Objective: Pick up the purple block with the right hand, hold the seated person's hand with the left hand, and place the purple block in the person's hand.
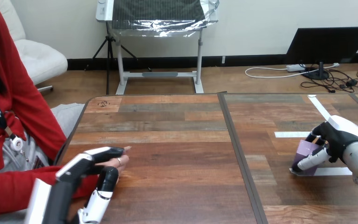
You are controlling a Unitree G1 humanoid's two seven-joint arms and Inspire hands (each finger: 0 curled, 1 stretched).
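Purple block (305, 150), a small lilac cube, sits low by the white tape marks within your right hand's (339, 139) curled fingers. Open wood stretches leftward to your left hand (81, 167), open by the person's hand (122, 161).

block (304, 150) right on table (168, 137), person's hand (122, 161) left

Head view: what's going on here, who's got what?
The robot's right hand has its fingers curled round the purple block, which looks to be resting on the table by the white tape marks, not yet lifted. At the far left, the robot's left hand is open by the person's hand. The two pairs are far apart, so the handover has not begun.
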